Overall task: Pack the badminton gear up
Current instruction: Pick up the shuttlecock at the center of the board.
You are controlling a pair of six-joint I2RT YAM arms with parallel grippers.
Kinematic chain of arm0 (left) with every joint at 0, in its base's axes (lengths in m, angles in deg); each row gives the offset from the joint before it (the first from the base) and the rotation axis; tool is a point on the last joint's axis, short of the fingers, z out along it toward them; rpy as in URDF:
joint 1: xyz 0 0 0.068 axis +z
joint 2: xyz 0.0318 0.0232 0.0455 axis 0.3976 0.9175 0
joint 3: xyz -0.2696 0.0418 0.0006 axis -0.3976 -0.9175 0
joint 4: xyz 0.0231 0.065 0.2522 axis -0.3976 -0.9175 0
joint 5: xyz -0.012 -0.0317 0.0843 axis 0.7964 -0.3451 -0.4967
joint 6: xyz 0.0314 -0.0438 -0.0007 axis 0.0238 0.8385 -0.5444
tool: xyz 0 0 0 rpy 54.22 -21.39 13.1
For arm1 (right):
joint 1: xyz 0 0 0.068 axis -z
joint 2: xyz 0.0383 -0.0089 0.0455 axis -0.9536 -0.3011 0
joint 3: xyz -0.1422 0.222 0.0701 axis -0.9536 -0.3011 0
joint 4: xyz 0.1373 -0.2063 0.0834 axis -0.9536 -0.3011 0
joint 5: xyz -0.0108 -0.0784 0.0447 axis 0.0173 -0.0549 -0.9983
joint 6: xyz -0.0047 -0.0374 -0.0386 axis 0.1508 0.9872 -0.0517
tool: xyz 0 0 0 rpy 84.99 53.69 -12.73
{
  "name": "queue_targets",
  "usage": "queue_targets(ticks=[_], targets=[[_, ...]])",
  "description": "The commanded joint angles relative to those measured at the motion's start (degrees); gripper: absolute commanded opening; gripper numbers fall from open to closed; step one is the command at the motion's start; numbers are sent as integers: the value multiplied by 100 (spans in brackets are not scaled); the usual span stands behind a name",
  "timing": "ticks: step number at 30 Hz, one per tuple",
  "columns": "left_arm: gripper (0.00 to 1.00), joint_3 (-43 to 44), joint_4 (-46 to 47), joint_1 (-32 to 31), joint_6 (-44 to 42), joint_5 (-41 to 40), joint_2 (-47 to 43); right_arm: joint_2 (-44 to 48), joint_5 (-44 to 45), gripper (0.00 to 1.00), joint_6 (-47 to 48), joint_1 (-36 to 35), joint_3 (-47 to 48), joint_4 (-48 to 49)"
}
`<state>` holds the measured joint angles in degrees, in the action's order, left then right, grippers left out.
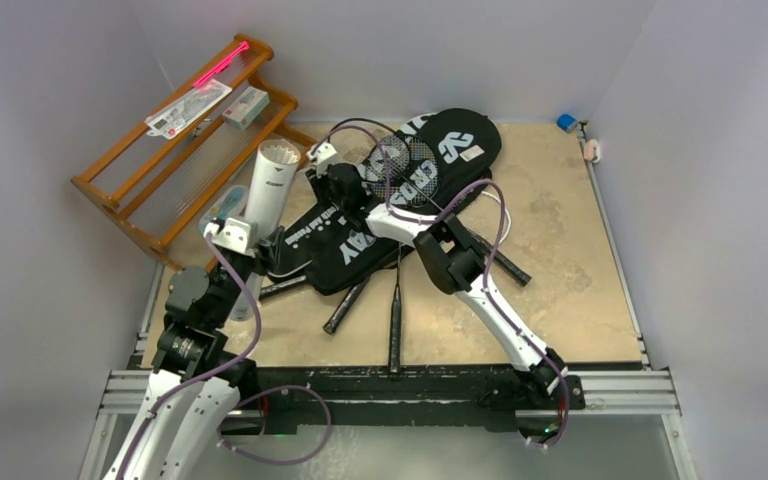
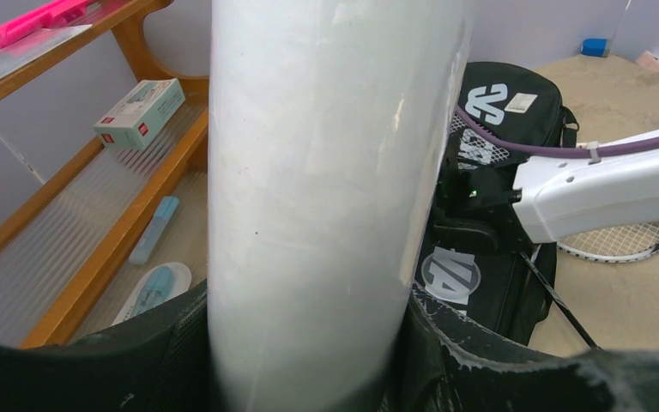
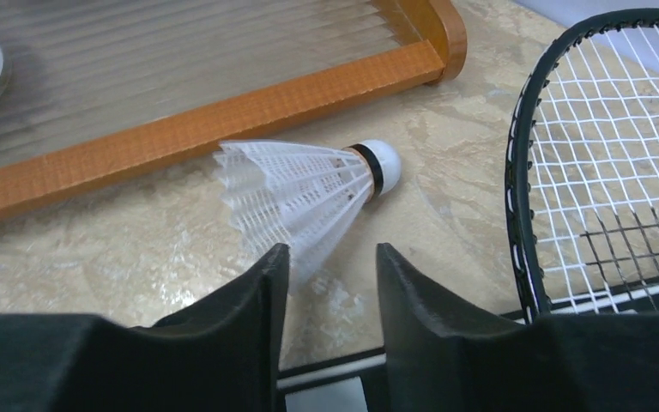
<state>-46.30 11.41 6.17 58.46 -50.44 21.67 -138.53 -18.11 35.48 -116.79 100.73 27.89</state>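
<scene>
The long white tube (image 1: 266,190) stands tilted beside the rack, and my left gripper (image 1: 236,236) is shut on its lower part. In the left wrist view the tube (image 2: 326,172) fills the space between the black fingers (image 2: 180,335). White feathers show in its open top (image 1: 281,154). A white shuttlecock (image 3: 309,184) lies on its side on the table. My right gripper (image 3: 332,253) is open, with the skirt's edge reaching between its tips. A racket (image 3: 513,197) lies just to the right. Two black covers (image 1: 457,143) (image 1: 345,250) lie overlapped under loose rackets (image 1: 396,320).
The orange-brown wooden rack (image 1: 175,150) stands at the back left, with its foot (image 3: 223,112) just behind the shuttlecock. It carries small packets (image 1: 188,108) and a pink stick (image 1: 220,63). A small blue thing (image 1: 566,122) sits in the far right corner.
</scene>
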Motion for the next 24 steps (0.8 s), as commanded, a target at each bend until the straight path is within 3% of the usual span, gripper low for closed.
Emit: queue_targets(ticks=[1,3,6,14,24], targets=[[40,97,182,47,28,-55,-13,-214,327,39,-192,-93,564,587],[40,97,190,47,28,-59,-26,-342,364,28,-173,-116,709,713],[40,98,189,47,18,-62,-26,-225,347,0,-101,-129,573,957],[40,105,202,71,-6,14,-11,2381,-7,0,-353,-147,-2598,2280],[42,14,368,73,-195,896,15,5818,-757,0,-741,-130,-4655,5]])
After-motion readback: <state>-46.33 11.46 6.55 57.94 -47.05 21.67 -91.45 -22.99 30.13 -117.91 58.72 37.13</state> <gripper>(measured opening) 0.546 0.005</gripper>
